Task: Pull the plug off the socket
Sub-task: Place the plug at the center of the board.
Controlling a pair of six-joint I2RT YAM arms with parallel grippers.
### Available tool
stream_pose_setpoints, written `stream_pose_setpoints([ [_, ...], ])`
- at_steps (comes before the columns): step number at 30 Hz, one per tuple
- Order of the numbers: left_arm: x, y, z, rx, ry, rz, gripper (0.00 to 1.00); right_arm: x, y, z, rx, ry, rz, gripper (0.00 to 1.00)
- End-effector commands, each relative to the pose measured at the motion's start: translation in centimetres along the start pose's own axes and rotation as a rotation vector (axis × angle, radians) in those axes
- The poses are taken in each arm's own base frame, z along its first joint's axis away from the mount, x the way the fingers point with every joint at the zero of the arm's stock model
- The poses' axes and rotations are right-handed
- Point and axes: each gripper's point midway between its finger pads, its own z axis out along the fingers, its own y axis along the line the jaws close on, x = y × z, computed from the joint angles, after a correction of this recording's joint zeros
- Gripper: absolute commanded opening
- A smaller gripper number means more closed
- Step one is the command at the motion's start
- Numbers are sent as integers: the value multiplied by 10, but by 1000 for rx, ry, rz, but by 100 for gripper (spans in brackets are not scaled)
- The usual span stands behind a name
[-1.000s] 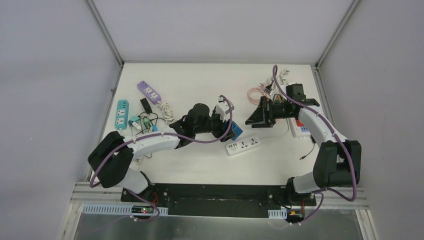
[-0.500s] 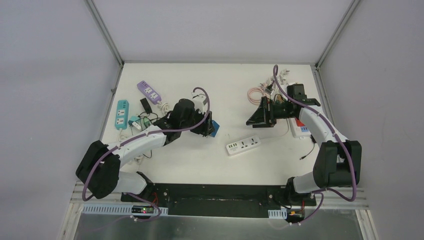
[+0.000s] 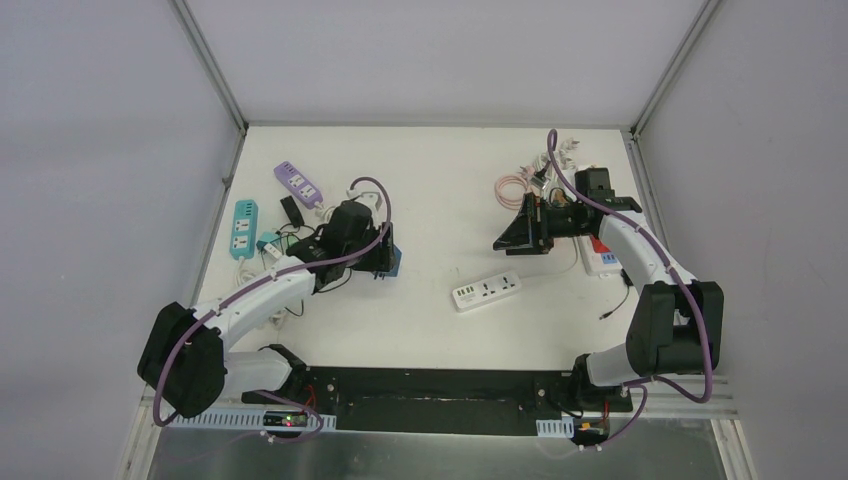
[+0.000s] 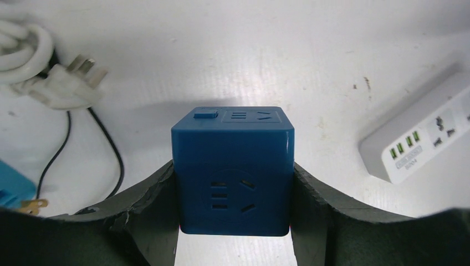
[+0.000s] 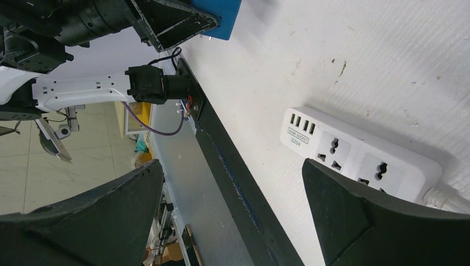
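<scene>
A blue cube socket (image 4: pixel 233 166) sits clamped between my left gripper's (image 4: pixel 234 185) black fingers (image 4: pixel 149 205), just above the table. Its two visible faces carry empty outlets and a small switch; no plug is in them. In the top view the cube (image 3: pixel 391 261) and the left gripper (image 3: pixel 385 256) are left of the table's middle. A white three-pin plug (image 4: pixel 66 86) on a coiled white cord lies loose on the table up and left of the cube. My right gripper (image 3: pixel 510 225) hovers open and empty just right of the table's middle, with its jaws wide apart (image 5: pixel 233 166).
A white power strip (image 3: pixel 486 291) with USB ports lies centre-right, also below the right gripper (image 5: pixel 354 155). A purple strip (image 3: pixel 298 183), a teal strip (image 3: pixel 243 228) and black cords (image 3: pixel 290 240) crowd the left. Pink and white cables (image 3: pixel 520 185) and another strip (image 3: pixel 603 260) lie right.
My left arm has carried the blue cube leftwards from the table's middle toward the cluster of strips and cords. The right arm has stayed put.
</scene>
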Motion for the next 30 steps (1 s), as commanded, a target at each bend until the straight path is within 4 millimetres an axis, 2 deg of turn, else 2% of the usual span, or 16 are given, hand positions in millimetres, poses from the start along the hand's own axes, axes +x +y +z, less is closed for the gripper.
stream_pose_setpoints([
  [1, -2, 24, -8, -114, -24, -58, 0, -12, 14, -9, 0, -42, -97, 100],
  [5, 1, 39, -11, -172, -18, -86, 0, -12, 13, -9, 3, -44, -98, 100],
  [12, 2, 51, -11, -222, -12, -118, 0, -13, 13, -9, 6, -45, -97, 100],
  [15, -8, 57, -10, -250, -30, -117, 0, -12, 12, -9, 7, -45, -94, 100],
  [20, -62, 80, -3, -325, -72, -134, 0, -13, 12, -8, 2, -43, -87, 100],
  [26, -132, 90, 24, -345, -104, -181, 0, -13, 15, -11, 14, -54, -108, 100],
  [30, -164, 111, 40, -437, -123, -204, 0, -14, 15, -15, 26, -67, -122, 100],
])
